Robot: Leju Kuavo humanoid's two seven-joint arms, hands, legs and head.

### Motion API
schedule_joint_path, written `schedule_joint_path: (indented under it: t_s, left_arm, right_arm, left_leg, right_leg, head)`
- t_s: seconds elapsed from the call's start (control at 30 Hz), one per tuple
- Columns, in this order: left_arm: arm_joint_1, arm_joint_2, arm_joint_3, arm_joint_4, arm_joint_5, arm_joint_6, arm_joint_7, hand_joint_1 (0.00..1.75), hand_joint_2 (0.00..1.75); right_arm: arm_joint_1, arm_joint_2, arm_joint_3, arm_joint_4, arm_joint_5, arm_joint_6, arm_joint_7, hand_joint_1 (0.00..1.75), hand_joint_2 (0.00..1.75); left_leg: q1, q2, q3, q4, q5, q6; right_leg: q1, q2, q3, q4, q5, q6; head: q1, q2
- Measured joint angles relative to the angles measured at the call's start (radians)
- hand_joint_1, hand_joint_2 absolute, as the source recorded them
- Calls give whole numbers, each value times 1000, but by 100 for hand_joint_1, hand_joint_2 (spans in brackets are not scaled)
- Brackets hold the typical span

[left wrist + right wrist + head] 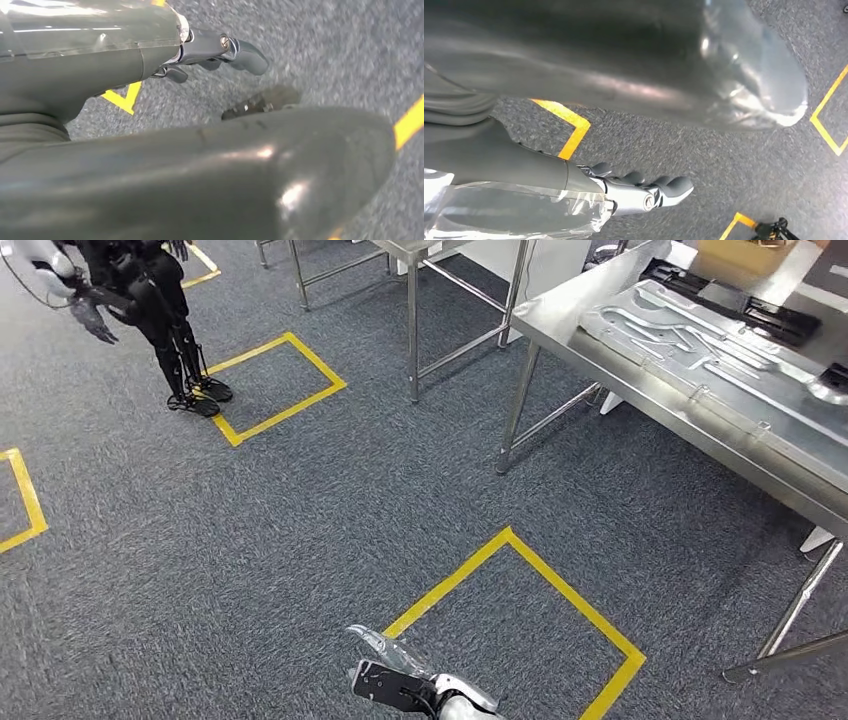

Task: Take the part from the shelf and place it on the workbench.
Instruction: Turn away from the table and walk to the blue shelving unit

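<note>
A stamped silver sheet-metal part [700, 345] lies flat on the steel workbench [622, 375] at the right of the head view. My right hand [385, 655] hangs low at the bottom edge, far from the bench, wrapped in clear plastic. The right wrist view shows that right hand [644, 192] over the carpet with its fingers stretched out and nothing in them. My left hand [215, 50] also hangs over the carpet, fingers loose and holding nothing. The shelf is out of sight.
Another black humanoid robot [150, 310] stands at the far left beside a yellow tape square [275, 385]. A second tape square [520, 625] marks the carpet just ahead. A steel table frame [413, 330] stands at the back. Black trays [725, 295] sit on the bench's far side.
</note>
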Motion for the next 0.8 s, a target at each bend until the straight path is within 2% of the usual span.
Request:
schedule_joint_path:
  t_s: [0.03, 0.07, 0.1, 0.13, 0.17, 0.2, 0.23, 0.27, 0.3, 0.33, 0.37, 0.4, 0.43, 0.47, 0.5, 0.53, 0.57, 0.6, 0.63, 0.67, 0.7, 0.73, 0.77, 0.8]
  left_arm:
    - [1, 2, 0, 0, 0, 0, 0, 0, 0]
    - [3, 4, 0, 0, 0, 0, -1, 0, 0]
    - [4, 5, 1, 0, 1, 1, -2, 0, 0]
    - [3, 5, 1, 0, 1, 1, -3, 0, 0]
    - [2, 5, 2, 0, 2, 2, -5, 0, 0]
    - [1, 5, 2, 0, 2, 2, -6, 0, 0]
    - [1, 5, 4, 0, 3, 3, -7, 0, 0]
    - [2, 5, 5, 0, 3, 4, -8, 0, 0]
    - [3, 5, 6, 0, 3, 4, -8, 0, 0]
    - [4, 5, 7, 0, 2, 5, -8, 0, 0]
    - [4, 5, 7, 0, 2, 6, -8, 0, 0]
    - [4, 2, 7, 1, 2, 6, -8, 0, 0]
    - [2, 3, 8, 1, 1, 6, -7, 0, 0]
    - [0, 1, 8, 1, 1, 6, -6, 0, 0]
    - [-1, 0, 8, 2, 0, 6, -5, 0, 0]
    - [-2, 1, 8, 2, 0, 6, -4, 0, 0]
    - [0, 0, 8, 2, -1, 6, -3, 0, 0]
    - [2, 1, 8, 2, -1, 7, -3, 0, 0]
    - [2, 2, 8, 2, -1, 7, -2, 0, 0]
    - [0, 3, 8, 2, -1, 7, -2, 0, 0]
    - [-3, 3, 8, 2, -1, 8, -2, 0, 0]
    - [-6, 3, 8, 2, -1, 8, -2, 0, 0]
    - [-7, 4, 8, 2, -1, 8, -2, 0, 0]
    - [-5, 5, 8, 2, -1, 8, -2, 0, 0]
  right_arm:
    - [0, 1, 0, 0, 0, 0, 0, 0, 0]
    - [-1, 3, 0, -1, 0, 0, 0, 0, 0]
    - [-2, 4, 0, -2, 0, 0, -1, 0, 0]
    - [-4, 4, 0, -3, 0, 0, -1, 0, 0]
    - [-4, 4, 0, -3, 0, 0, -1, 0, 0]
    - [-4, 3, 0, -4, 0, 0, -1, 0, 0]
    - [-4, 2, 0, -3, 1, 0, -1, 0, 0]
    - [-3, 2, 0, -3, 1, 0, 0, 0, 0]
    - [-3, 2, 0, -3, 1, -1, 0, 0, 0]
    - [-3, 2, 0, -3, 2, -2, -1, 0, 0]
    - [-4, 2, 0, -3, 2, -3, -1, 0, 0]
    - [-4, 1, 0, -3, 2, -5, -2, 0, 0]
    - [-4, 0, 0, -3, 1, -7, -4, 0, 0]
    - [-4, -1, 0, -2, 1, -9, -5, 0, 0]
    - [-3, -1, 0, -2, 1, -11, -6, 0, 0]
    - [-3, 0, 0, -2, 1, -12, -6, 0, 0]
    - [-3, 2, 0, -3, 1, -14, -7, 0, 0]
    - [-4, 4, 0, -4, 1, -14, -8, 0, 0]
    - [-5, 6, 0, -4, 1, -14, -8, 0, 0]
    - [-4, 6, 0, -4, 1, -15, -9, 0, 0]
    - [-4, 5, 0, -3, 1, -15, -9, 0, 0]
    - [-3, 5, 0, -3, 1, -15, -9, 0, 0]
    - [-3, 5, 0, -2, 1, -15, -9, 0, 0]
    - [-3, 5, 0, -2, 1, -15, -9, 0, 0]
  left_leg:
    - [-2, -11, -1, 3, -3, 12]
    - [-3, -22, -1, 2, -4, 21]
    - [-4, -33, 0, 1, -5, 29]
    - [-5, -45, 2, -1, -4, 37]
    - [-7, -56, 3, -2, -4, 44]
    - [-12, -69, 3, -2, -5, 49]
    - [-17, -83, 4, -2, -6, 53]
    - [-24, -99, 5, -2, -7, 57]
    - [-30, -115, 8, -2, -8, 59]
    - [-37, -132, 11, -2, -9, 61]
    - [-42, -148, 15, -2, -10, 63]
    - [-46, -162, 17, -2, -11, 64]
    - [-46, -177, 16, -2, -12, 63]
    - [-42, -190, 14, -2, -11, 60]
    - [-37, -204, 10, -4, -11, 55]
    - [-34, -220, 8, -8, -10, 49]
    - [-33, -218, 8, -9, -10, 44]
    - [-36, -196, 6, -2, -16, 40]
    - [-39, -162, -5, 24, -31, 35]
    - [-39, -120, -25, 70, -54, 31]
    - [-36, -88, -57, 129, -82, 24]
    - [-32, -73, -90, 190, -106, 17]
    - [-27, -64, -113, 230, -116, 11]
    - [-23, -59, -118, 238, -108, 5]
  right_leg:
    - [-2, -7, 6, -5, -2, 6]
    - [-6, -2, 11, -4, -7, 11]
    - [-9, 17, 7, 11, -22, 13]
    - [-10, 43, -10, 50, -48, 12]
    - [-7, 74, -41, 112, -80, 7]
    - [-2, 95, -83, 187, -111, 0]
    - [4, 104, -124, 254, -131, -6]
    - [11, 109, -154, 295, -132, -15]
    - [18, 114, -168, 298, -112, -26]
    - [26, 122, -162, 261, -73, -40]
    - [34, 143, -142, 196, -25, -58]
    - [40, 178, -120, 131, 14, -78]
    - [44, 209, -103, 78, 41, -93]
    - [48, 231, -93, 46, 53, -102]
    - [51, 238, -89, 36, 53, -107]
    - [51, 226, -84, 25, 55, -105]
    - [51, 210, -74, 13, 58, -101]
    - [47, 194, -62, -2, 61, -99]
    - [43, 176, -50, -16, 64, -95]
    - [41, 157, -41, -24, 64, -92]
    - [41, 139, -36, -27, 60, -93]
    - [41, 119, -34, -26, 57, -93]
    - [40, 101, -32, -24, 52, -91]
    - [39, 84, -31, -22, 48, -89]
  head:
    - [1, 0]
    - [1, 0]
    - [1, 0]
    - [1, 0]
    - [1, 0]
    - [1, 0]
    - [1, 0]
    - [1, 0]
    - [1, 0]
    - [1, 0]
    - [1, 0]
    - [0, 0]
    - [0, 0]
    - [0, 0]
    - [0, 0]
    - [1, 0]
    - [1, 0]
    - [1, 0]
    - [1, 0]
    - [0, 0]
    - [0, 0]
    - [0, 0]
    - [0, 0]
    - [0, 0]
